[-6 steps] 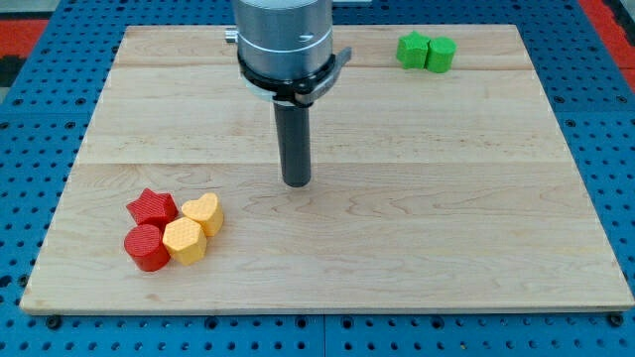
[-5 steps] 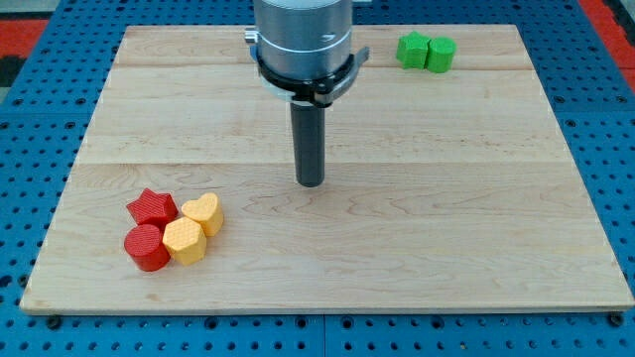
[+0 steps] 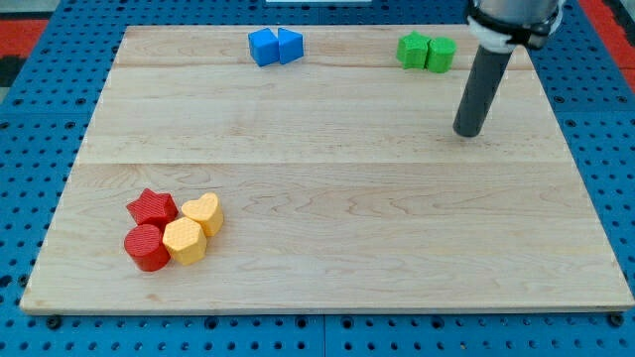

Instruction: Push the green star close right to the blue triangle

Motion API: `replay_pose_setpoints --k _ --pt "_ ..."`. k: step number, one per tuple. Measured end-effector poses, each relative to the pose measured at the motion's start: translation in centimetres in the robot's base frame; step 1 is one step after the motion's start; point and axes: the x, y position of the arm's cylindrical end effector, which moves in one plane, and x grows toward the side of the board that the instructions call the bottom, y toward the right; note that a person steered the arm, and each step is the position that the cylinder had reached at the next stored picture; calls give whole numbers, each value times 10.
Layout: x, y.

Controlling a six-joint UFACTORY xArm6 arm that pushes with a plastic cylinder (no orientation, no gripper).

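Two green blocks touch at the view's top right: the left one [image 3: 413, 50] looks like the star, the right one [image 3: 441, 55] is rounder. Two blue blocks touch at the top centre: the left one [image 3: 263, 47] and the right one [image 3: 289, 46]; I cannot tell which is the triangle. My tip [image 3: 466, 132] rests on the board below and slightly right of the green pair, apart from it, and far right of the blue pair.
A red star [image 3: 152, 206], a red round block [image 3: 147, 247], a yellow heart [image 3: 203, 212] and a yellow hexagon-like block [image 3: 185, 240] cluster at the bottom left. The wooden board [image 3: 327, 268] lies on a blue pegboard.
My tip has moved far to the view's right and slightly up, from the board's centre to below the green pair. The arm no longer hides the blue blocks. No block has moved.
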Motion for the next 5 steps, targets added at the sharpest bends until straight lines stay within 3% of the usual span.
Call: replay_pose_setpoints --k 2,4,5 --pt "-75 27" --pt "-120 41" --pt "-135 16"
